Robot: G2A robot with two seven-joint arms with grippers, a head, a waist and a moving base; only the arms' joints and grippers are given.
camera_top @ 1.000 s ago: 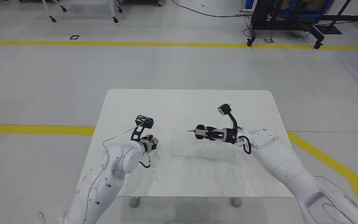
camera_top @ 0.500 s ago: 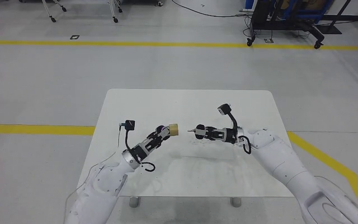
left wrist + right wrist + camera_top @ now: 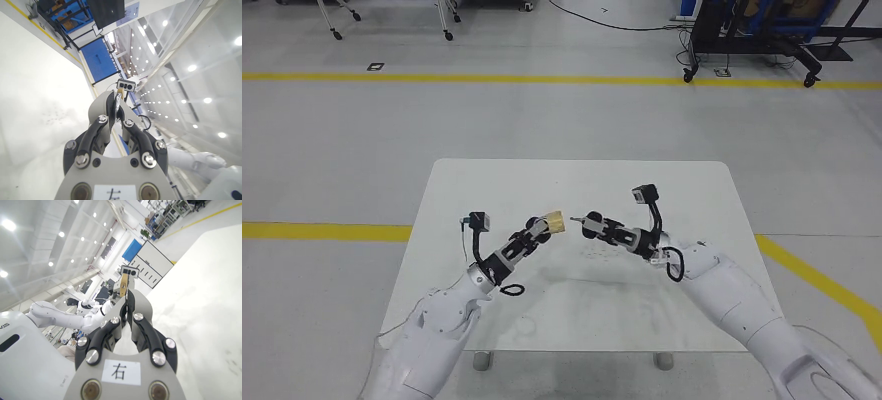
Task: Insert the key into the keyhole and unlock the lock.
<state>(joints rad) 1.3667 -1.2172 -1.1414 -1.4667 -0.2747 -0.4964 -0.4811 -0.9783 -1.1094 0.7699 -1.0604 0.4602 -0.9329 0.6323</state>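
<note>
Above the middle of the white table (image 3: 642, 190), my left gripper (image 3: 540, 229) is shut on a brass padlock (image 3: 554, 221). In the left wrist view the gripper (image 3: 115, 98) pinches the lock's silver shackle (image 3: 116, 103), and the brass body (image 3: 120, 94) sticks out past the fingertips. My right gripper (image 3: 590, 224) faces it from the right, shut on a small key (image 3: 578, 220) whose tip is a short gap from the lock. In the right wrist view the padlock (image 3: 123, 285) shows its keyhole face just beyond my shut right gripper (image 3: 127, 294); the key itself is hidden between the pads.
Both grippers hang in the air over the table's centre. A few dark scuff marks (image 3: 597, 250) lie on the tabletop under them. A yellow floor line (image 3: 322, 231) runs past the table on both sides.
My left arm has lifted from low over the table's left part, tipped its gripper level and brought the padlock up to the table's centre. My right gripper with the key has shifted slightly left and farther back, closing the gap.
</note>
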